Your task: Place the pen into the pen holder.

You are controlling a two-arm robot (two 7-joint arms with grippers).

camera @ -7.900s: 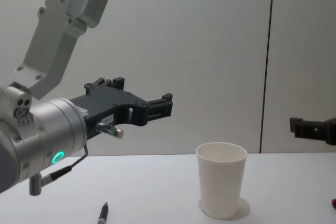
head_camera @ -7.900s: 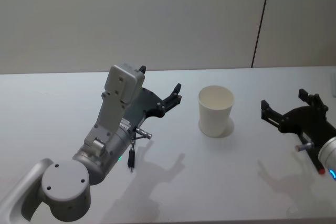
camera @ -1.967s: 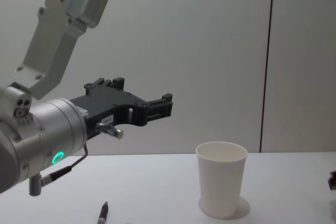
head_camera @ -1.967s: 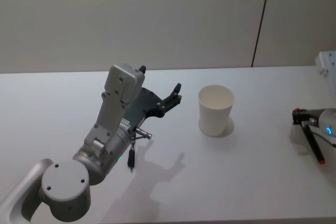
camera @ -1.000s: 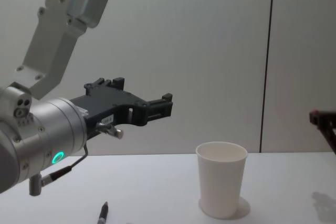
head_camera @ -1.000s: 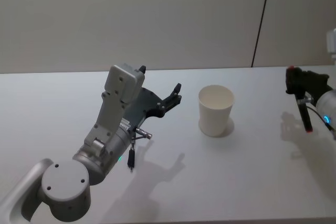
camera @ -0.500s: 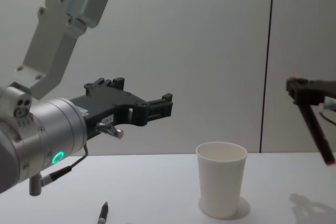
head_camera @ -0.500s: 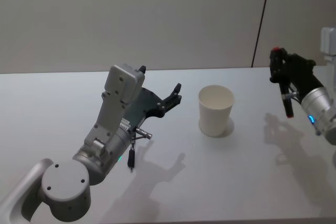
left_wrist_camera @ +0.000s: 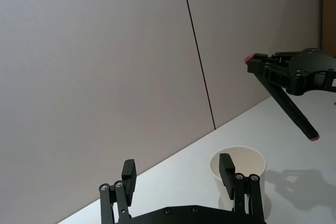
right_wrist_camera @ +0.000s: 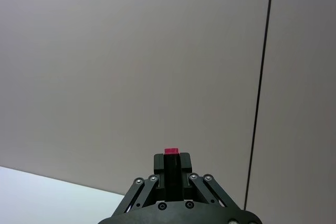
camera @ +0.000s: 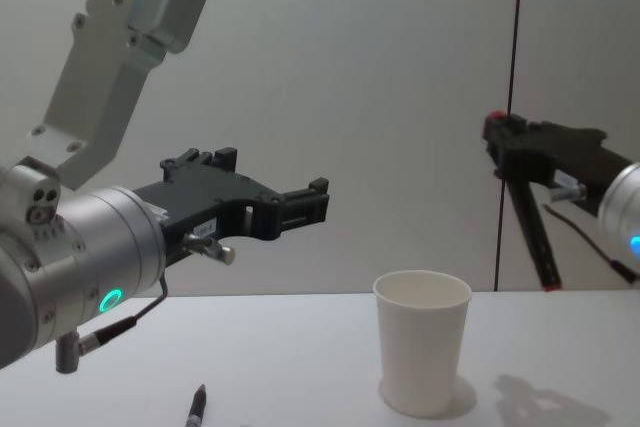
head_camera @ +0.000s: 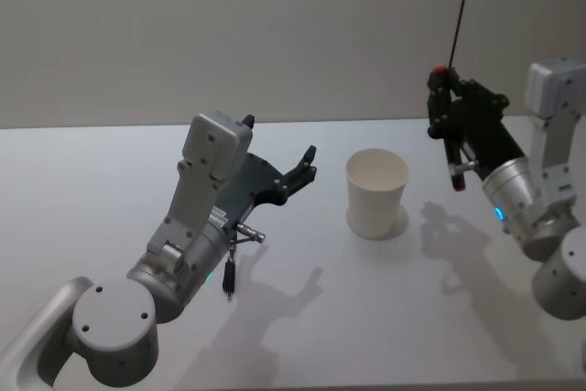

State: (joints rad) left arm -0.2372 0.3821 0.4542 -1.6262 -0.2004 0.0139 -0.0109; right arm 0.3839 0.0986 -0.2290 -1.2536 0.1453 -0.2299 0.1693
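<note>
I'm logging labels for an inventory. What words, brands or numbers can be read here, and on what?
None legible.
A small white sticker on the left gripper: too small to read.
The paper cup: plain, no print.
The pen in the right gripper: no lettering visible.

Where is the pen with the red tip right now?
In the chest view, the black pen with red ends hangs from the right claw on the right side, up in the air, right of the white paper cup.
</note>
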